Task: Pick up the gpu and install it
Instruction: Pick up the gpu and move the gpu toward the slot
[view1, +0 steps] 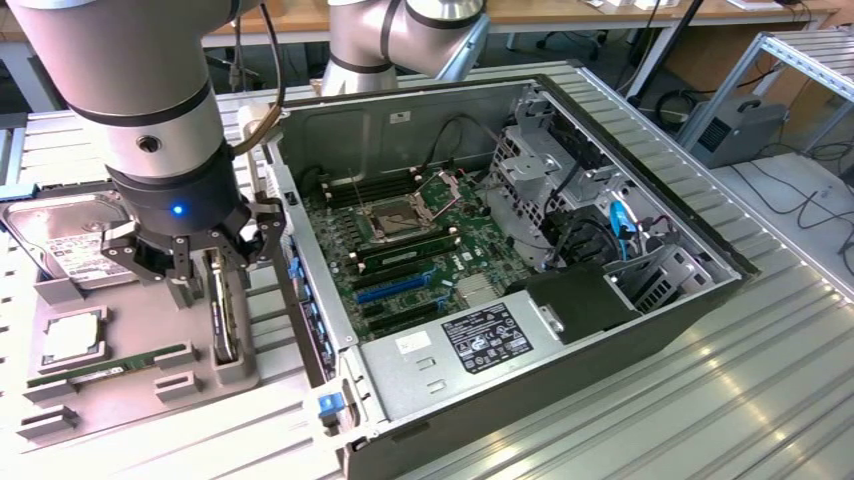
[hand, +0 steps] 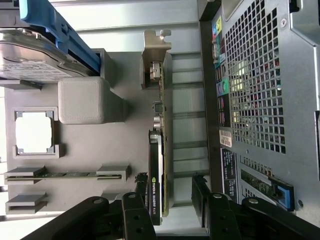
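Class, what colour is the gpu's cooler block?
Black. The gpu, standing edge-on in its holder, shows it best in the wrist view.

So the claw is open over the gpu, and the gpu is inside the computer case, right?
Not quite. The claw is open over the gpu, but the gpu stands on edge in the gray holder beside the computer case, not inside it. The wrist view shows this.
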